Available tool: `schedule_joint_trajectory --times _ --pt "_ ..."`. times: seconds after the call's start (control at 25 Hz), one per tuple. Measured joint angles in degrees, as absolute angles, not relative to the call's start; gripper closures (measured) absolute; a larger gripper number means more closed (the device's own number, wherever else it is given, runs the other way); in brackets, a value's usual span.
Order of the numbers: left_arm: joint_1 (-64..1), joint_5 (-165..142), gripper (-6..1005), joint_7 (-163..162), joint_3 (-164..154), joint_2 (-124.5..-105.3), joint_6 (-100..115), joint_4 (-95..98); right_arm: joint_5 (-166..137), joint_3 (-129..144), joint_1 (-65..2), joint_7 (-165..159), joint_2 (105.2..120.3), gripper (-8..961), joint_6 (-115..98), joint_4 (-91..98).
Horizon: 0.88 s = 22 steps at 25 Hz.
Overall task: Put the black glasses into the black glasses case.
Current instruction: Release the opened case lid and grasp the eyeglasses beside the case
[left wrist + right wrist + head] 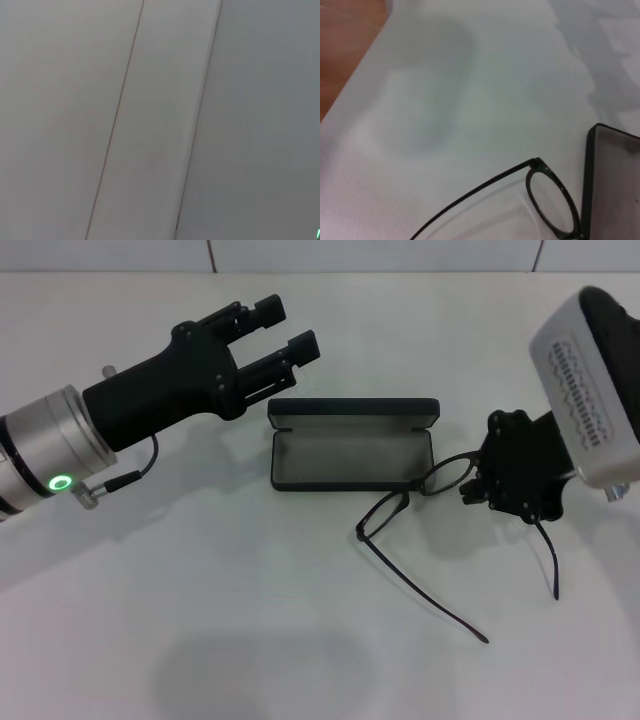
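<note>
Matte black glasses case lies open mid-tabletop, grey felt showing. My right tool pinches the thin black glasses at its right end. My left tool hovers spread near its left end.

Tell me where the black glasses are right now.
In the head view, the black glasses sit right of centre on the table, against the open black glasses case, with the right gripper at the frame.

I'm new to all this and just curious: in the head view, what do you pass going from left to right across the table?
Left hand → black glasses case, lying open → black glasses with arms spread → right hand at the glasses' frame.
</note>
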<state>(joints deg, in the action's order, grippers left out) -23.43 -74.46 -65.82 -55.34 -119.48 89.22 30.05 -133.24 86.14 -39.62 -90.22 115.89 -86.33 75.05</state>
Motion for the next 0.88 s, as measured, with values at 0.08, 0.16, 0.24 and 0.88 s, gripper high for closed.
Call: schedule_joint_trajectory --times 0.08,0.16,0.24,0.88 --pt "-23.7 -74.5 314 -65.7 -55.3 -119.45 89.2 30.1 -133.4 87.3 -39.1 -90.5 116.05 922 -85.4 75.5" --pt "-24.1 -74.5 315 -65.7 -55.3 -119.39 89.0 30.1 -133.7 88.5 -39.6 -91.6 116.08 915 -84.4 75.3" --pt "-24.4 -74.6 315 -65.8 -55.4 -119.29 89.0 30.1 -133.9 89.5 -40.5 -93.6 116.03 907 -82.7 75.1" --pt "-24.9 -74.8 316 -68.5 -55.5 -118.48 89.4 30.1 -136.1 83.3 -57.7 -97.5 115.67 675 -89.6 62.1"
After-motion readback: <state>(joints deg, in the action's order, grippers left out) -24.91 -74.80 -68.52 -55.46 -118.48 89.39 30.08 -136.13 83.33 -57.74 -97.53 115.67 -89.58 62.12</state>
